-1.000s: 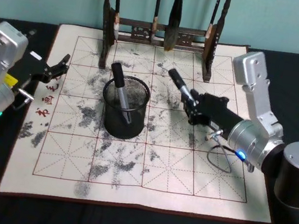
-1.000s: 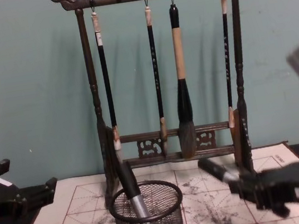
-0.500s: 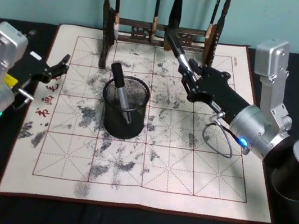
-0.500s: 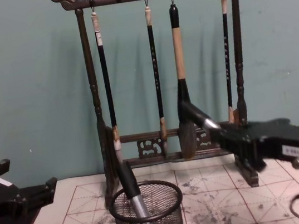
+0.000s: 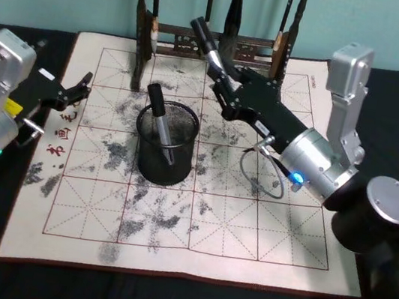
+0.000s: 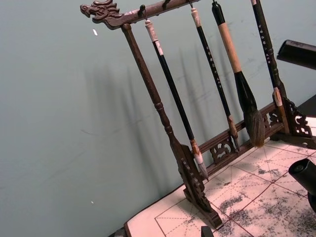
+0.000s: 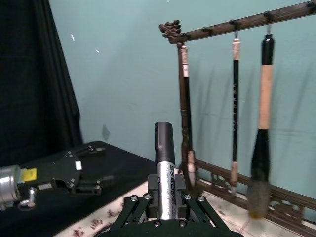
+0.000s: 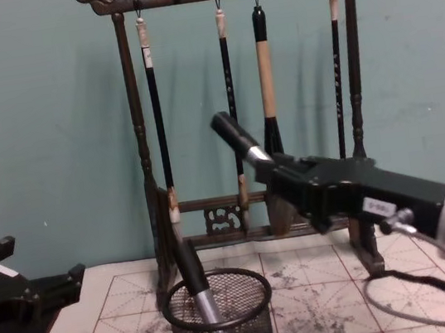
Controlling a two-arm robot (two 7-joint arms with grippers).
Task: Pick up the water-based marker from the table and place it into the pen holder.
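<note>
Right gripper (image 5: 225,82), clamped on the tilted water-based marker (image 5: 207,42), holds it in the air just beyond the pen holder (image 5: 151,166); left gripper (image 5: 80,88), jaws apart, sits at the left edge of the mat (image 5: 247,233).

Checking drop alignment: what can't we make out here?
- held marker: lower end hidden inside the right end effector, right wrist view; label print too small.
- pen holder: base cut off by the chest view's bottom edge.
- brush rack: top cut off by the head view's top edge.
- left end effector: partly cut off by chest view's left edge.
</note>
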